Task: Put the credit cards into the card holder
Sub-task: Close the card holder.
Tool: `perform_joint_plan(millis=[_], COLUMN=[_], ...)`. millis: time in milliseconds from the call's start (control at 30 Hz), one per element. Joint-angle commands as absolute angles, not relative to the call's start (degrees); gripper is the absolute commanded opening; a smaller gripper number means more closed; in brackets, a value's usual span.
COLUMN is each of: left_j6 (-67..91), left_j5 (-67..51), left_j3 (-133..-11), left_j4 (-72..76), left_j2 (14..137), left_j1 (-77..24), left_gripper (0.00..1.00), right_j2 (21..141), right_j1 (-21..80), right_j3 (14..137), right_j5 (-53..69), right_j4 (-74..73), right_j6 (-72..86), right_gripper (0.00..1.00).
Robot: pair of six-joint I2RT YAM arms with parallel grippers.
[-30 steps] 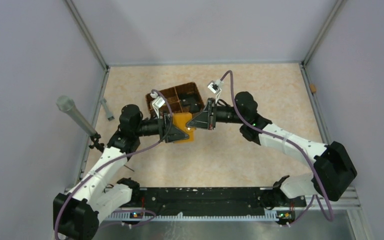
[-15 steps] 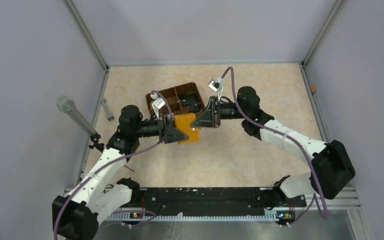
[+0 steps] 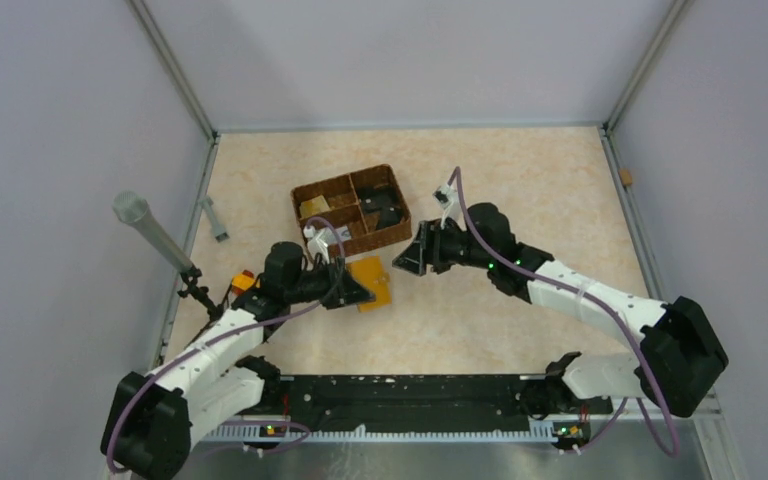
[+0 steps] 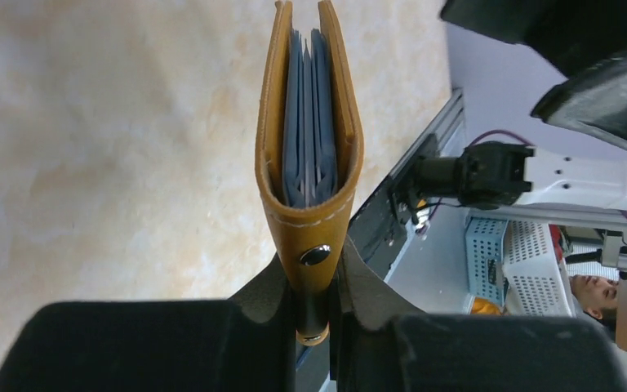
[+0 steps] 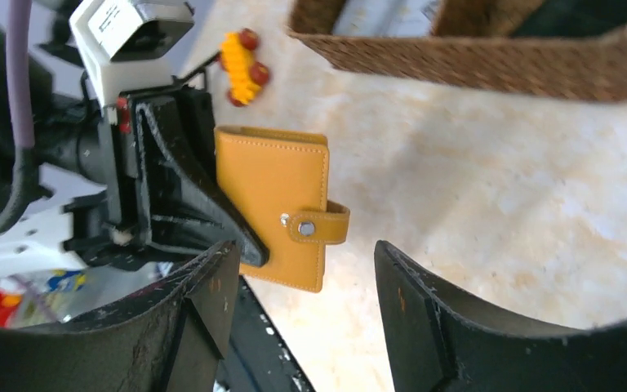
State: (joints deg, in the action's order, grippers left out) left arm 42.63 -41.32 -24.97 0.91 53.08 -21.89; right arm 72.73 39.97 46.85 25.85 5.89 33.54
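Observation:
The mustard-orange card holder is seen edge-on in the left wrist view. Several grey-blue plastic sleeves stand between its covers. My left gripper is shut on its stud end. From above, the card holder sits low over the table in front of the basket, with my left gripper at its left edge. In the right wrist view the card holder has its strap snapped over the face. My right gripper is open and empty, just right of the holder and apart from it, its fingers spread wide.
A brown woven basket with compartments stands behind the holder, its wall close to my right gripper; pale and dark flat things lie in it. A small orange-and-red toy block lies left of my left arm. A grey cylinder rises at the left wall.
My right gripper has opened, let go of the card holder and drawn back right. My left gripper has closed on the holder and carried it lower and nearer.

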Motion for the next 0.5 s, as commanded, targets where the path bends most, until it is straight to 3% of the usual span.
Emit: perform_joint_plan(millis=[0, 467], left_j6=[49.51, 51.4], left_j5=[-31.79, -28.76], left_j3=[-21.94, -19.32], left_j4=[4.09, 7.11], left_j2=[54.53, 68.11], left_j1=[-26.56, -28.74], left_gripper=[0.0, 0.0], right_j2=[71.09, 88.82], right_j1=[46.9, 58.54], right_j3=[45.45, 54.22], right_j5=[3.05, -4.46], right_j4=[0.22, -4.43], right_j6=[35.82, 40.41], right_gripper=[0.62, 0.51])
